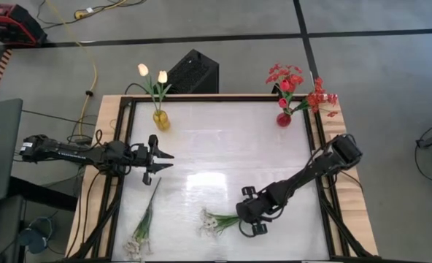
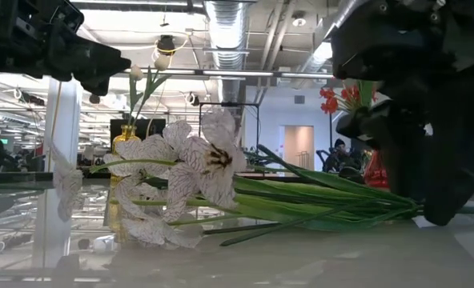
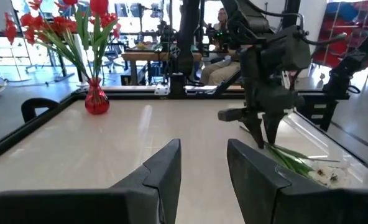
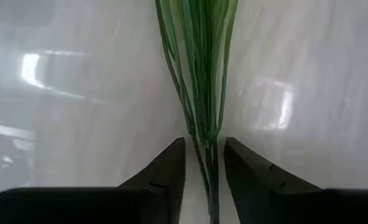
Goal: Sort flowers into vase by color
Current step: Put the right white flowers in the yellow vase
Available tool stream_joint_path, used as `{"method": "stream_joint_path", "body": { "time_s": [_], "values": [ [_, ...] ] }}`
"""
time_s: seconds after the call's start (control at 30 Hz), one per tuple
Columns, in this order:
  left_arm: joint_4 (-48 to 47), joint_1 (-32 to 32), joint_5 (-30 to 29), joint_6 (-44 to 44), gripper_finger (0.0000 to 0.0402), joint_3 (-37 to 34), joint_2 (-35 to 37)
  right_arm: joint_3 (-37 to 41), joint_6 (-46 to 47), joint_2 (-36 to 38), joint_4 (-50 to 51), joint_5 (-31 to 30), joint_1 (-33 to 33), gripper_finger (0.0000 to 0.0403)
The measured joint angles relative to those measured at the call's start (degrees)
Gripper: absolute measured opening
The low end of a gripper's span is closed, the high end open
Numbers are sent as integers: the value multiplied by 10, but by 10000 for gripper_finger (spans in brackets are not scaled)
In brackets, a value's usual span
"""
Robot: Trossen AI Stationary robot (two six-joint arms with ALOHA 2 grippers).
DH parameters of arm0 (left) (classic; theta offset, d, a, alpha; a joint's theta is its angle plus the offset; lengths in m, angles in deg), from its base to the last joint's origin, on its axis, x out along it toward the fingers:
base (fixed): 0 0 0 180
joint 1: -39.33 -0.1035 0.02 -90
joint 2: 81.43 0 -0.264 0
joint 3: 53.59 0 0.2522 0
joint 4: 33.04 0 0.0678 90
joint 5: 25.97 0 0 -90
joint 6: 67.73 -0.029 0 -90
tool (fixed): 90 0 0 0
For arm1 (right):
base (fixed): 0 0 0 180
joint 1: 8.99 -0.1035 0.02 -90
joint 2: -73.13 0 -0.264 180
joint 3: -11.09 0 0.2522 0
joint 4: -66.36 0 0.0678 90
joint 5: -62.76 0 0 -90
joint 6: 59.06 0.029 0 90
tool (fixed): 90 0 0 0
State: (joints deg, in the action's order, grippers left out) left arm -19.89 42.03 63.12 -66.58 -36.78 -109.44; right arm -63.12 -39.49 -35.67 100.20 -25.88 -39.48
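A bunch of white flowers (image 1: 214,222) lies flat on the white table near its front edge, with green stalks (image 4: 202,74) pointing toward the table's right. My right gripper (image 4: 204,146) points steeply down over the stalk ends, open. One finger stands on each side of the stalks, and a sliver of table shows between each finger and them. A second white spray (image 1: 143,234) lies at the front left. Cream tulips stand in a yellow vase (image 1: 160,121) at the back left. Red flowers stand in a red vase (image 1: 283,119) at the back right. My left gripper (image 1: 163,156) hovers level and open at the table's left side.
A raised black frame (image 1: 201,97) runs around the table. A black box (image 1: 194,71) stands behind the far edge. Bare table lies between the two vases and in the middle. A seated person (image 3: 221,25) shows in the room beyond.
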Motion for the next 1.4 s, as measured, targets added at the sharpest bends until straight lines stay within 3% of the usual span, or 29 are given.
{"method": "stream_joint_path", "body": {
  "time_s": [0.23,0.4,0.5,0.67,0.8,0.93,1.1,1.4],
  "values": [
    [2,0,0,0,119,0,-1,3,28,23,9,-2,7,21],
    [19,0,0,0,119,0,-1,9,26,77,-12,5,31,35],
    [42,0,3,6,119,0,-6,5,-42,114,-84,-9,47,26],
    [85,0,8,16,119,0,-37,6,-213,126,-291,-23,86,20],
    [147,0,38,38,119,0,-88,5,-283,122,-465,-25,131,22],
    [262,9,81,47,119,0,-157,5,-279,87,-615,-25,182,27],
    [342,31,67,42,119,12,-246,5,-224,39,-769,-15,237,22],
    [347,33,-5,6,119,90,-365,2,-166,-3,-828,2,272,23]
  ]
}}
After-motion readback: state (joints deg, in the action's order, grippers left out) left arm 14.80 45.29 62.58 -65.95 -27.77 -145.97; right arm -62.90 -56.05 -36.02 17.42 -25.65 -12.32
